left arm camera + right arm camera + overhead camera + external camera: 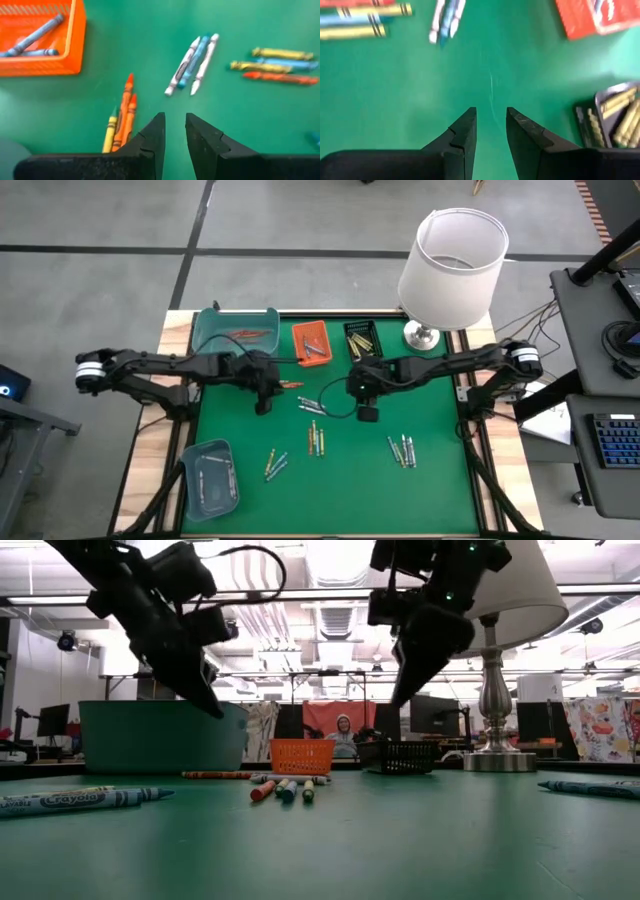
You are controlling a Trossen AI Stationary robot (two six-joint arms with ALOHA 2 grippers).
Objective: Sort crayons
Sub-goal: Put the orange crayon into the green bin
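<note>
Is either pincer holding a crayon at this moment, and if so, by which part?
Nothing is held. The left pincer and right pincer both show bare green mat between their open fingers.

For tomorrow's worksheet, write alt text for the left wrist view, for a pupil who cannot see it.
The left end effector, empty with a small gap between its fingers, hangs over a green mat scattered with crayons. An orange tray nearby holds grey-blue crayons.
</note>
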